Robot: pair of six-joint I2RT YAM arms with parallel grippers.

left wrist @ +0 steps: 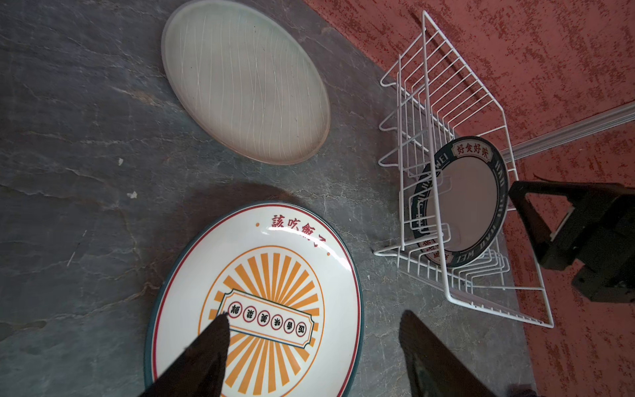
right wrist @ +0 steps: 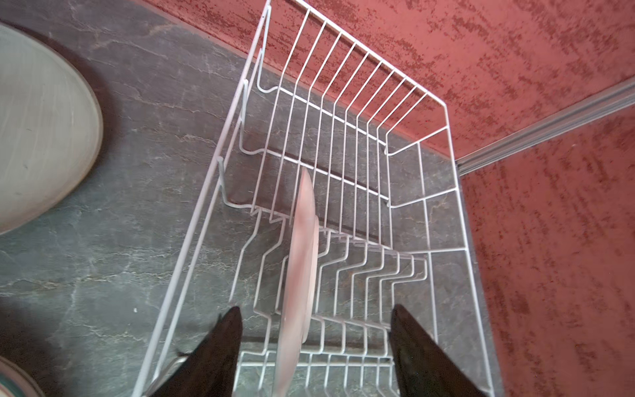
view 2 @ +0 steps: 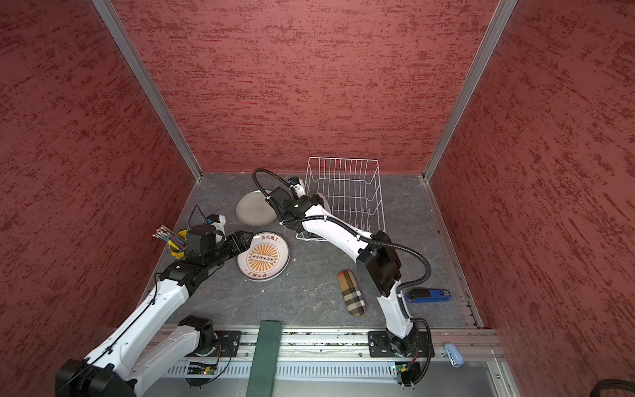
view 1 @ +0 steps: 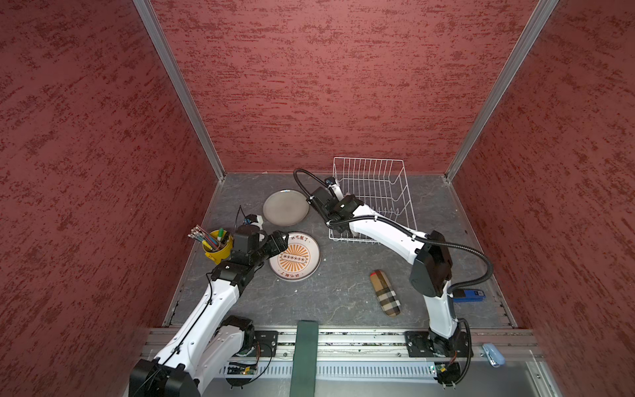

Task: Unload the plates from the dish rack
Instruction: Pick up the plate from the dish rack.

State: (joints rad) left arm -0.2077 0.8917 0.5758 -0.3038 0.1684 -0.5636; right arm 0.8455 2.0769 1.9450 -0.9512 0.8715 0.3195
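Third plate pickup in hand. Straddling edge of green-rimmed plate (right wrist: pixel 302 257), upright between prongs of dish rack (view 1: pixel 372 192), with right claw (right wrist: pixel 314 309) spread apart, not yet clamped. Hovering left claw (left wrist: pixel 315 314), spread and empty, over sunburst plate (view 1: pixel 295 257), flat on tabletop (view 1: pixel 343 292) near grey-beige plate (view 1: pixel 286 207). Next: pinch rim, lift straight up clear of prongs.

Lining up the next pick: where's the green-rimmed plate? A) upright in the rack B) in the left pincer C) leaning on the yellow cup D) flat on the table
A: the green-rimmed plate stands on edge between the prongs of the rack; the grey plate and the sunburst plate lie flat on the table.
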